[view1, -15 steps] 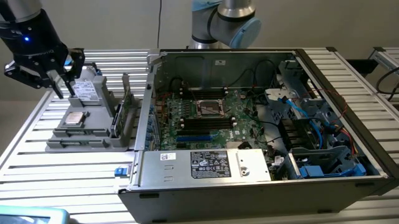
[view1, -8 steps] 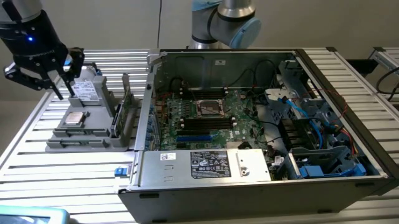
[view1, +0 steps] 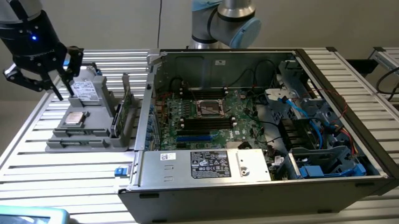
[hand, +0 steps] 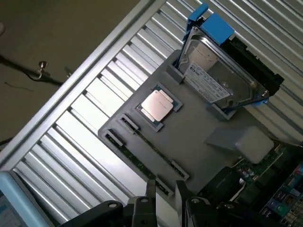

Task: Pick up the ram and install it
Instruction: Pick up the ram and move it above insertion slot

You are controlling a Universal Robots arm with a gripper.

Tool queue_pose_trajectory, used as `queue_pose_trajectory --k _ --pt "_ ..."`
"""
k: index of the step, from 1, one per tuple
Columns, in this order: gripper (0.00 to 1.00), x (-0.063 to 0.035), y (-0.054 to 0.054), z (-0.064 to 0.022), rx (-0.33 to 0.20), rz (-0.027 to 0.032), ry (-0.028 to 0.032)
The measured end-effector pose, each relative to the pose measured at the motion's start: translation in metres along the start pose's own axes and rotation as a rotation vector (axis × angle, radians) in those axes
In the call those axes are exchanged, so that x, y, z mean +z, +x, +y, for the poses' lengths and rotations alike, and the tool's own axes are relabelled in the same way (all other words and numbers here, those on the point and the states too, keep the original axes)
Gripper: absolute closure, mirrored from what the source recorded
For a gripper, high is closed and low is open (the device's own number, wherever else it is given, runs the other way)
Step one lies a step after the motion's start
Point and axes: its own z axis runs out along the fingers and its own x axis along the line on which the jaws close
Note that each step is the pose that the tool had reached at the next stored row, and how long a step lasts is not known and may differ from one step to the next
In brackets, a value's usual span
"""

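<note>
Open air above the middle of the tray (view1: 93, 125) and over the ram (hand: 137, 158), which lies low in its slots. Hard drive (view1: 84, 88) stands tall at the far end. Green card (view1: 129, 105) stands upright beside the case wall (view1: 149, 107). Slatted table (view1: 25, 158) on the exterior view's left gives open approach.

The ram (hand: 137, 161) shows its thin edge and, at a slant, one flat face. The wrist view's edge cuts off the pincer (hand: 165, 185).
</note>
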Motion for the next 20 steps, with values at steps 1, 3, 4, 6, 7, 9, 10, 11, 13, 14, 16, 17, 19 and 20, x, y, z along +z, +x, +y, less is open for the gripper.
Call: queue_pose_trajectory --k 1,3,4,6,7,9,10,11,13,14,16,17,19,20 --pt "0.69 0.0000 0.0000 0.0000 -0.018 0.0013 0.0001" --pt "0.69 0.0000 0.0000 0.0000 -0.054 0.0039 0.0002" --pt "0.69 0.0000 0.0000 0.0000 -0.074 0.0052 0.0003" --pt "0.69 0.0000 0.0000 0.0000 -0.110 0.0078 0.0005" --pt "0.69 0.0000 0.0000 0.0000 -0.128 0.0089 0.0005" --pt "0.69 -0.0001 0.0000 0.0000 -0.164 0.0116 0.0007" --pt "0.69 -0.0001 0.0000 0.0000 -0.182 0.0129 0.0007" --pt "0.69 0.0000 0.0000 0.0000 -0.200 0.0141 0.0008" --pt "0.69 0.0000 0.0000 0.0000 -0.236 0.0167 0.0010" --pt "0.69 0.0000 0.0000 0.0000 -0.254 0.0180 0.0010" --pt "0.69 0.0000 0.0000 0.0000 -0.291 0.0206 0.0012" --pt "0.69 0.0000 0.0000 0.0000 -0.309 0.0219 0.0013" --pt "0.69 0.0000 0.0000 0.0000 -0.345 0.0244 0.0014" --pt "0.69 0.0000 0.0000 0.0000 -0.363 0.0256 0.0015"
